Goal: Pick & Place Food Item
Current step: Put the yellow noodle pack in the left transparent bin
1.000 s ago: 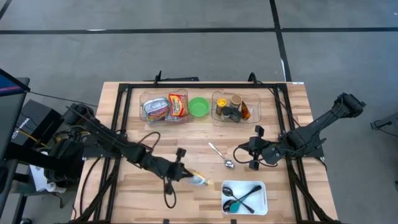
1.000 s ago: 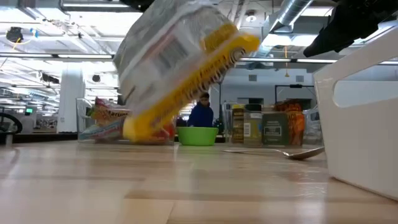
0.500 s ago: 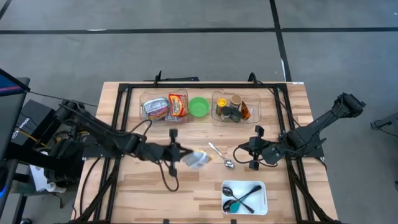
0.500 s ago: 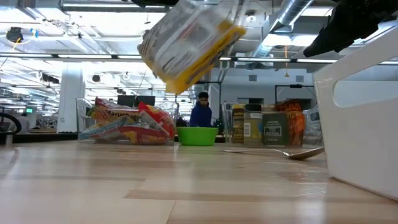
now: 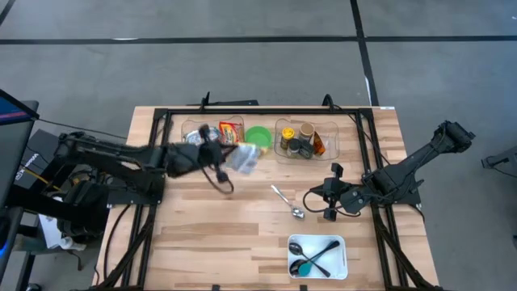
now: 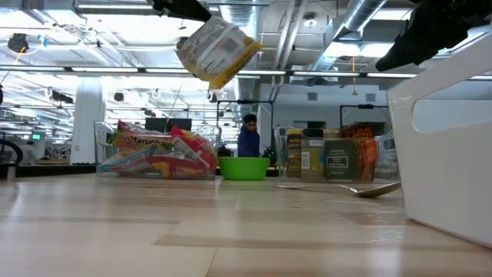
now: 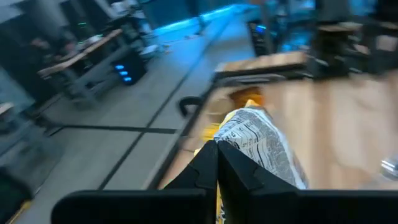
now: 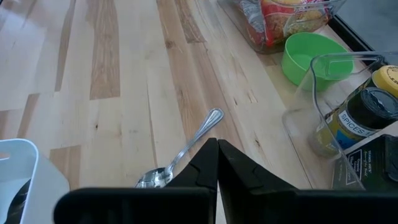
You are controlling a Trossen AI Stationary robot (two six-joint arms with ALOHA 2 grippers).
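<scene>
Left hand clenched on snack packet, carried w/ bowl at 1 o'clock; judged light, crinkly, best pinched at seam. Right hand shut, empty.

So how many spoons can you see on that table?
3. One silver spoon lies loose on the wood near the middle of the table, and two dark spoons lie crossed in the white tray at the front edge. More could be hidden inside the clear bins.

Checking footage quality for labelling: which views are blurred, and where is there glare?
Left wrist view: motion-blurred throughout, the snack packet smeared. High view: only the packet and left gripper smear. Low view: near table soft, ceiling lights glaring. Right wrist view: sharp; spoon glints.
</scene>
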